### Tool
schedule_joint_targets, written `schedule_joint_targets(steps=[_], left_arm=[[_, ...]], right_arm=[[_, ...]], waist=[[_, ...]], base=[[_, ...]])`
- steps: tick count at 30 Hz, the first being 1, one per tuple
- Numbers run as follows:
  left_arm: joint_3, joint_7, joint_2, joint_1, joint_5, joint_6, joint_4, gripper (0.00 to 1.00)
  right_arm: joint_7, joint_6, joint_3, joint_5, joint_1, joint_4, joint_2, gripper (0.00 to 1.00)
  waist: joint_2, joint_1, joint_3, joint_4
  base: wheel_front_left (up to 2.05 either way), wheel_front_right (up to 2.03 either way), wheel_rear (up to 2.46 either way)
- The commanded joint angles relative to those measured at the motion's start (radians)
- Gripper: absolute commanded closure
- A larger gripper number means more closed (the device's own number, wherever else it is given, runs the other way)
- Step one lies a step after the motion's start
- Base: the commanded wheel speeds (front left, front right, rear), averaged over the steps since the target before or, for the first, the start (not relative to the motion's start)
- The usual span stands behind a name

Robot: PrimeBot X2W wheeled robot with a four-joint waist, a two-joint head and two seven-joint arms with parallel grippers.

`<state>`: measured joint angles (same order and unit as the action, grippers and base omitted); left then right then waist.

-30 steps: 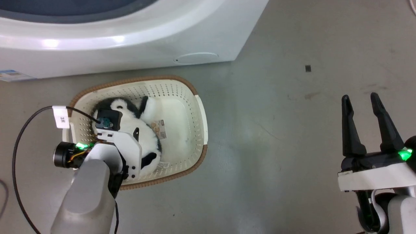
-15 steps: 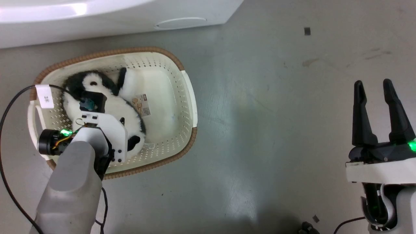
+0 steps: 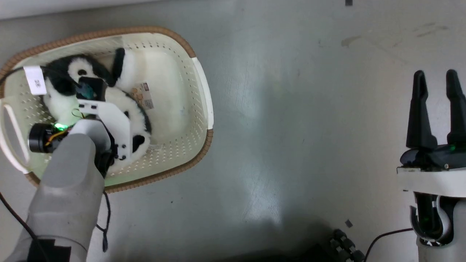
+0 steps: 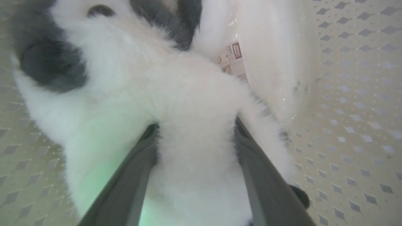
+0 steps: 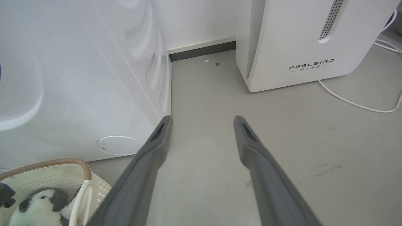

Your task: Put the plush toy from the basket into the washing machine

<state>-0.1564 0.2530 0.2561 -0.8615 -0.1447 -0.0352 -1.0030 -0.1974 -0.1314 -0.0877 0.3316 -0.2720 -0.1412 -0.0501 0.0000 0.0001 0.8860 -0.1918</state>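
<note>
Grey, scuffed floor (image 3: pixel 291 109) carries the basket (image 3: pixel 109 30) near the washing machine (image 5: pixel 78 78), with a white appliance (image 5: pixel 298 40) and its pale cable (image 5: pixel 355 105) beyond. The plush toy (image 4: pixel 194 94) lies in the basket, the left gripper (image 4: pixel 195 125) spread astride its white belly. The right gripper (image 3: pixel 435 74) hangs spread over bare floor.

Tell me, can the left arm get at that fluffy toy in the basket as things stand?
Probably yes. The left gripper is down inside the basket, its open jaws standing either side of the plush toy at its white body, with nothing in between. It looks as if it only needs to close.
</note>
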Motion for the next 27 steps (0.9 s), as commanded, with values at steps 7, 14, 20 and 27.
schedule_joint_targets(steps=[7,14,20,27], left_arm=[[-0.029,-0.004,0.041,-0.072,-0.013,0.018,-0.101,0.55],[-0.059,0.014,0.062,-0.118,-0.022,0.009,-0.173,1.0],[-0.082,-0.004,0.08,-0.148,-0.032,0.002,-0.235,1.0],[-0.117,-0.055,0.074,-0.163,-0.041,-0.035,-0.288,1.0]], right_arm=[[-0.027,0.001,-0.023,0.043,-0.05,-0.006,0.0,0.0],[-0.041,0.001,-0.045,0.073,-0.075,0.001,0.0,0.0],[-0.054,0.001,-0.064,0.084,-0.087,0.016,0.0,0.0],[-0.064,0.001,-0.092,0.073,-0.088,0.047,0.0,0.0]], waist=[[0.0,-0.0001,0.056,-0.025],[0.0,-0.0001,0.07,-0.038],[0.0,-0.0001,0.051,-0.04],[0.0,-0.0001,-0.02,-0.013]], base=[[0.0,0.0,0.0],[0.0,0.0,0.0],[0.0,0.0,0.0],[0.0,0.0,0.0]])
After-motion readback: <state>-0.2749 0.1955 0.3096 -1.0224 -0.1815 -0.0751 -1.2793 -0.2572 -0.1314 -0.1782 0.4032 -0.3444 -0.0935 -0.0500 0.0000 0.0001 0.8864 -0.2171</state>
